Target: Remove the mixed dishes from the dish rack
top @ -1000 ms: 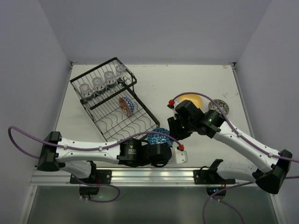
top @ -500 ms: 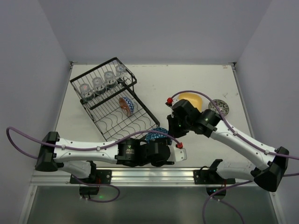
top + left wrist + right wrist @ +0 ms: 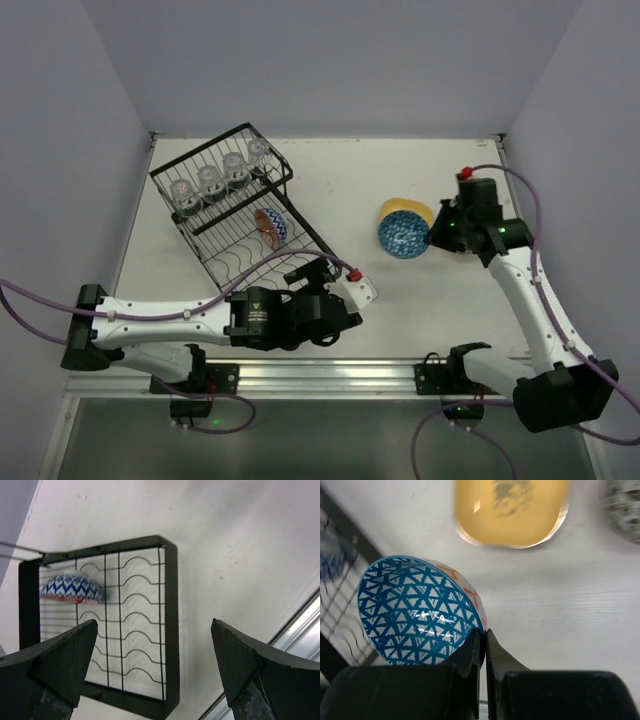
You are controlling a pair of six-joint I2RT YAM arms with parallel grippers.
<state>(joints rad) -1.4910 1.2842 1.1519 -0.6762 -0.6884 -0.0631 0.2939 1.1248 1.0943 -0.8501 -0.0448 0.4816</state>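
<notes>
Right wrist, right end effector (image 3: pixel 483 636) pinching blue bowl (image 3: pixel 415 610) rim, left end effector (image 3: pixel 154 625) spread wide

Light: bright, even.
Shadows: faint, under the dish rack (image 3: pixel 171 630).
Glare: blue bowl (image 3: pixel 420 612) interior, right of rack.
Blur: yellow plate (image 3: pixel 512 510), right wrist view.

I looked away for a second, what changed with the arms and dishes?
The left gripper released the blue bowl and drew back toward the dish rack; the right gripper, shut on its rim, carried it right, near the yellow plate. The glass cups and the racked bowl stayed put.
</notes>
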